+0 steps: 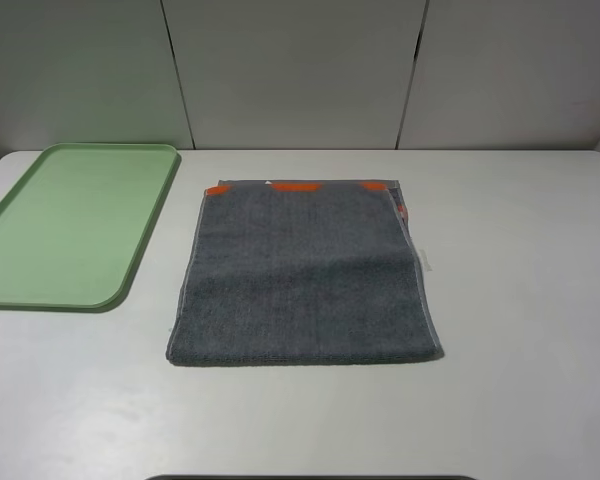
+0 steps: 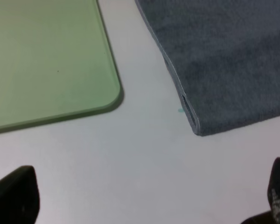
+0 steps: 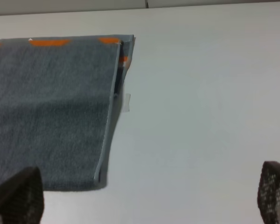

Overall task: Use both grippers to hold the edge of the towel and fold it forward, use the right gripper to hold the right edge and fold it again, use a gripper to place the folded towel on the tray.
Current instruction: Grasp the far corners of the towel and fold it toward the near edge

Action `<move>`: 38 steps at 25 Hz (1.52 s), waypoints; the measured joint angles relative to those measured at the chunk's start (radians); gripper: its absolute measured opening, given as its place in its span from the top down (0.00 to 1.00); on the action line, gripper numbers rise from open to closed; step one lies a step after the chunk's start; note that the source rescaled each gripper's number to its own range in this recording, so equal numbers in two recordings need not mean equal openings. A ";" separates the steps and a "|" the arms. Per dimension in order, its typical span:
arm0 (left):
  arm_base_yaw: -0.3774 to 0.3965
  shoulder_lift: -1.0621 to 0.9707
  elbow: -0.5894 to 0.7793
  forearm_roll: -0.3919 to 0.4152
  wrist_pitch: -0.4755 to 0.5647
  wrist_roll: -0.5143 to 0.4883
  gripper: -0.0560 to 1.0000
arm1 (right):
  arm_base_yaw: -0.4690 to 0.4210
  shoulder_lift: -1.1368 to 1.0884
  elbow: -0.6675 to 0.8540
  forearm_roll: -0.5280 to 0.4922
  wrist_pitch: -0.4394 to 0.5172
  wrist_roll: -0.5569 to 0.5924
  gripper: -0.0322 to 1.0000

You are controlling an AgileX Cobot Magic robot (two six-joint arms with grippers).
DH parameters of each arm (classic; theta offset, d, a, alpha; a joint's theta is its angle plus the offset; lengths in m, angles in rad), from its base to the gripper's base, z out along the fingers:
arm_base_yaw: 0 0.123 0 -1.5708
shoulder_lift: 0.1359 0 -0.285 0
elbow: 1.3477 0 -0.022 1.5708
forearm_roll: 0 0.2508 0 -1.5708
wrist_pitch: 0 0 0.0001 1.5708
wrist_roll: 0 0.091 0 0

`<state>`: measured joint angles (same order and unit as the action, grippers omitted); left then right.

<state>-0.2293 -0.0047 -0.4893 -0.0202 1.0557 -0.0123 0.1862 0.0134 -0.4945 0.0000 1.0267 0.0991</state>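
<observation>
The dark grey towel lies flat on the white table, folded in two layers, with orange stripes along its far edge. The pale green tray sits to its left, a gap of bare table between them. Neither arm shows in the exterior high view. In the left wrist view the left gripper is open and empty above bare table, near the towel's near left corner and the tray's near corner. In the right wrist view the right gripper is open and empty near the towel's near right corner.
The white table reaches to a pale panelled wall at the back. A small white tag sticks out from the towel's right edge. Bare table lies right of the towel and in front of it.
</observation>
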 joint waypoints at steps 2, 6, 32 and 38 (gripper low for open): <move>0.000 0.000 0.000 0.000 0.000 0.000 0.01 | 0.000 0.000 0.000 0.005 0.000 0.000 0.00; 0.000 0.000 0.000 0.000 0.000 0.000 0.01 | 0.000 0.000 0.000 0.006 0.000 0.000 0.00; 0.000 0.153 -0.095 -0.001 0.000 0.076 0.01 | 0.000 0.216 -0.165 0.059 0.000 -0.127 0.00; 0.000 0.346 -0.229 -0.001 -0.001 0.188 0.01 | 0.000 0.405 -0.225 0.087 0.000 -0.211 0.00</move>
<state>-0.2293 0.3418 -0.7185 -0.0213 1.0546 0.1758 0.1862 0.4180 -0.7192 0.0866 1.0265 -0.1122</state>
